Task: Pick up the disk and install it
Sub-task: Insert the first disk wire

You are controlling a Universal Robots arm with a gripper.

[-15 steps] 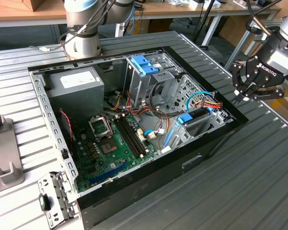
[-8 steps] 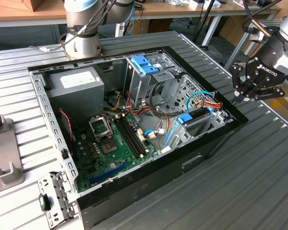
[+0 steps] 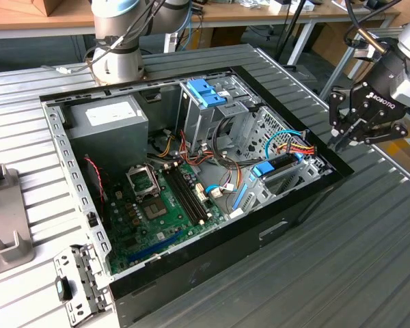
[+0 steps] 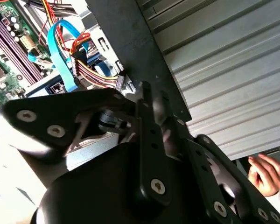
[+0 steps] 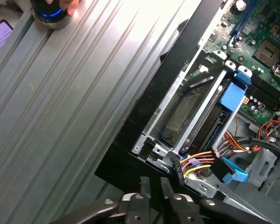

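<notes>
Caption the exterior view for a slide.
Black gripper hovers outside open black computer case, near blue-railed dark metal disk in its bay.

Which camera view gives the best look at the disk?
The first wrist view: the disk lies in its bay, blue tab and rail visible. The exterior view shows it small; the second wrist view shows an edge behind cables.

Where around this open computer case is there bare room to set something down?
The ribbed table in front of the computer case is bare, as is the strip at the exterior view's right, below the gripper. Inside is crowded: the motherboard, cables and the disk fill it. A grey fixture takes the exterior view's left edge.
</notes>
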